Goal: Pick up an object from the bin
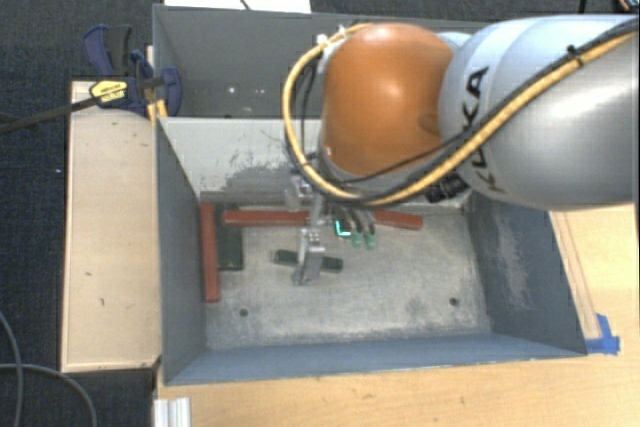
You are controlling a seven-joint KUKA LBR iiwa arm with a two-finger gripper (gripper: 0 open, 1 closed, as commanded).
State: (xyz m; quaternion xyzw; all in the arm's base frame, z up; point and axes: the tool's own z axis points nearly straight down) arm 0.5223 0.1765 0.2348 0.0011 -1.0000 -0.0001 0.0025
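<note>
The jaws hang low over a small dark flat piece (286, 258) on the floor of the grey metal bin (400, 307), likely lined up to grip it, though whether they are open or closed cannot be told, a long red bar (250, 216) lying just behind them

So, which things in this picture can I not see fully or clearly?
- Camera view: the long red bar lying across the bin; its middle is hidden behind the gripper.
- Camera view: the dark flat thing under the gripper is partly covered; its kind cannot be told.
- Camera view: the green bits beside the gripper are too small to identify.
- Camera view: the bin's back right corner is hidden by the grey robot arm.
</note>
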